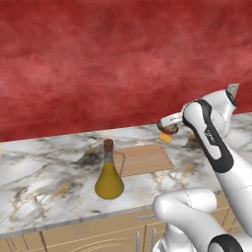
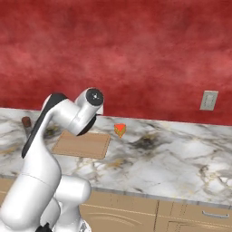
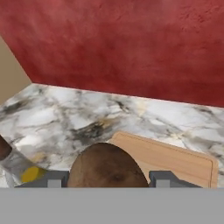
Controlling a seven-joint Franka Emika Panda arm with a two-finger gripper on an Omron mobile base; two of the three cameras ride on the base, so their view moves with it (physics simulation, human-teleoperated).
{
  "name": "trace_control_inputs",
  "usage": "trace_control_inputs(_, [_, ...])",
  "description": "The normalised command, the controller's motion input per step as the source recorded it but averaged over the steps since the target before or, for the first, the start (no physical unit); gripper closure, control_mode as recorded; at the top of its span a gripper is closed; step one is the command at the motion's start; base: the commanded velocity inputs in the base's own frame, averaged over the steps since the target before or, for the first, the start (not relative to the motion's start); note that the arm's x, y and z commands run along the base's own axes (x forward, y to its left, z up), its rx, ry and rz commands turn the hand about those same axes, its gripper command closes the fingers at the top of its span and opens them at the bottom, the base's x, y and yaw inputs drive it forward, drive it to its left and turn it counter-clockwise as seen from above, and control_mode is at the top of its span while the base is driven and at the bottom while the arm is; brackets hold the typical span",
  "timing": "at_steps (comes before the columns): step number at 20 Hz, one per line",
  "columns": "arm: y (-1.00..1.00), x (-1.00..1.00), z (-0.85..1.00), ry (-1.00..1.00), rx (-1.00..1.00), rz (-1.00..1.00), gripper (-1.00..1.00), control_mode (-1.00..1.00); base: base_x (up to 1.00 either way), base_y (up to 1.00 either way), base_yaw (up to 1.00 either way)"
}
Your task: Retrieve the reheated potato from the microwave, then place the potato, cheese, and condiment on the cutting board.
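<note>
The dark brown potato (image 3: 107, 168) sits between my gripper's (image 3: 107, 180) two grey fingertips (image 3: 54, 179), which are shut on it. In the left base view the gripper (image 1: 166, 126) holds the potato (image 1: 170, 130) above the counter, just past the far right corner of the cutting board (image 1: 142, 158), with the orange cheese wedge (image 1: 166, 138) right beneath it. The cheese (image 2: 119, 130) rests on the marble beside the board (image 2: 82, 144). The condiment bottle (image 1: 109, 173) stands upright at the board's left edge. The microwave is out of view.
The marble counter (image 1: 44, 172) runs along a red wall (image 1: 98, 59), with wooden drawers (image 2: 190, 213) below its front edge. A wall outlet (image 2: 209, 100) sits at the right. My own arm (image 2: 50, 136) hides the bottle's body in the right base view; its cork (image 2: 26, 121) shows.
</note>
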Motion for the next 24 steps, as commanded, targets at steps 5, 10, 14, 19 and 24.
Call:
trace_control_inputs(5, [0.04, 0.35, -0.61, 0.01, -0.11, 0.0, 1.0, -1.0, 0.0, 0.0, 0.0])
trace_control_inputs(10, [-0.05, 0.39, -0.49, 0.04, -0.01, 0.0, 1.0, -1.0, 0.0, 0.0, 0.0])
trace_control_inputs(14, [0.07, 0.27, -0.69, 0.09, -0.03, 0.0, 1.0, -1.0, 0.0, 0.0, 0.0])
trace_control_inputs(19, [-0.05, 0.28, -0.63, 0.06, -0.01, 0.02, 1.0, -1.0, 0.0, 0.0, 0.0])
trace_control_inputs(24, [-0.08, 0.26, -0.55, 0.0, -0.02, 0.01, 1.0, -1.0, 0.0, 0.0, 0.0])
